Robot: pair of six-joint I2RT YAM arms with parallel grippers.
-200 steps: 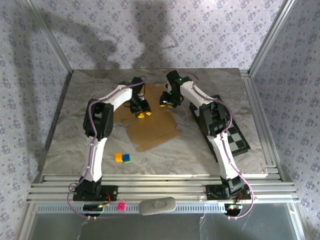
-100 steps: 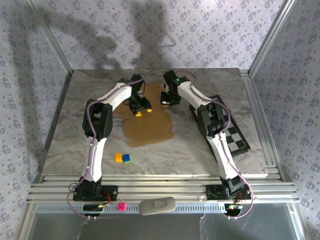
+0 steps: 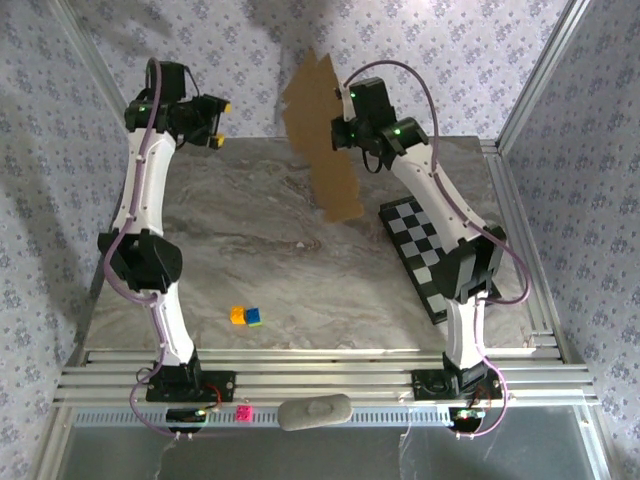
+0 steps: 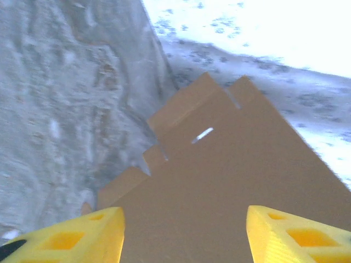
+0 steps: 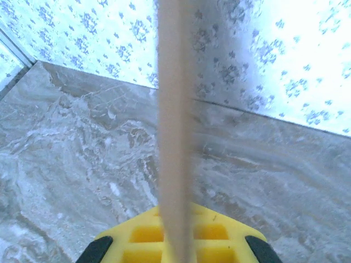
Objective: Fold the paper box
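Observation:
The paper box (image 3: 322,135) is a flat tan die-cut sheet hanging upright in the air above the back of the table. My right gripper (image 3: 342,132) is shut on its right edge. In the right wrist view the paper box (image 5: 174,137) runs edge-on up the middle, pinched at the yellow fingers (image 5: 230,238). My left gripper (image 3: 221,123) is raised at the far left, open, well apart from the sheet. Its yellow fingertips (image 4: 82,235) stand wide with nothing between them, and the paper box (image 4: 230,181) with its flaps and slot lies ahead.
A black-and-white checkerboard (image 3: 430,250) lies flat on the right of the marble table (image 3: 230,250). Two small coloured blocks (image 3: 246,316) sit near the front left. Patterned walls and metal frame rails (image 3: 530,90) close in the sides and back.
The sheet lay flat on the table with both grippers low on it. The right gripper has shut on it and lifted it upright. The left gripper has opened and swung up and left.

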